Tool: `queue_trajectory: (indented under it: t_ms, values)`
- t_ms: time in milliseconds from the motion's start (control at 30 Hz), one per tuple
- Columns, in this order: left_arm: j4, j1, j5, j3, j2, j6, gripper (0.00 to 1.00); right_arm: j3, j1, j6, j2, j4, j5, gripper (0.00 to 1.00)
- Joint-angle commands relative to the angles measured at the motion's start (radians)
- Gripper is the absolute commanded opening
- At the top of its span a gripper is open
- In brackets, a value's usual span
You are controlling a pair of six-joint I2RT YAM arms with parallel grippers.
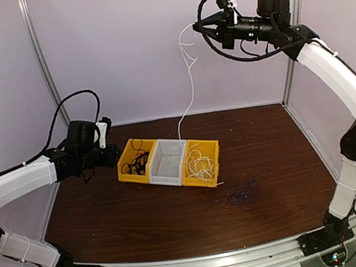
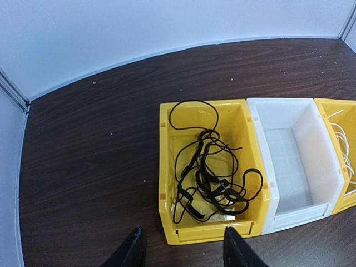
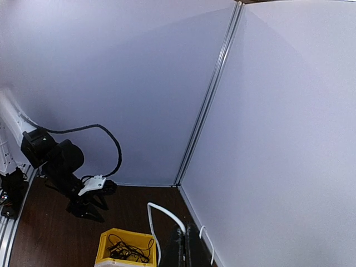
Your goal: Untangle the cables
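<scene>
High above the table (image 1: pixel 109 213), my right gripper (image 1: pixel 206 30) grips the white cable (image 1: pixel 189 72), tail hanging into the right yellow bin (image 1: pixel 215 145). Left gripper (image 2: pixel 181 247) half-open, empty, near the black cables (image 2: pixel 208 169). Step: extracting white; next probably needs more lift.

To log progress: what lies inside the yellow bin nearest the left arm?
A tangle of black cables in the yellow bin; the floor under it is partly hidden.

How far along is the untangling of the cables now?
Not done yet: black cables sit in the left yellow bin, though tangled. In hand: the right pincer holds a white cable high, hanging down. Left: white loops in the right yellow bin, purplish cable on the table.
</scene>
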Motion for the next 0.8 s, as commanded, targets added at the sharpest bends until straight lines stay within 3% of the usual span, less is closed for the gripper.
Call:
queue_trajectory:
  t_ms: [0,200,400,767]
  values:
    - [0.045,0.01,0.022,-0.01,-0.031,0.001,0.48,-0.063,0.004,-0.062,-0.022,-0.007,0.07,0.0]
    - [0.045,0.01,0.032,-0.011,-0.041,-0.003,0.48,-0.103,-0.005,-0.081,-0.034,0.007,0.127,0.0]
    - [0.044,0.01,0.03,-0.014,-0.047,-0.003,0.48,-0.095,-0.018,-0.084,-0.013,0.051,0.286,0.0]
    - [0.046,0.01,0.03,-0.014,-0.031,-0.005,0.49,0.106,-0.015,-0.037,0.028,0.043,0.273,0.0]
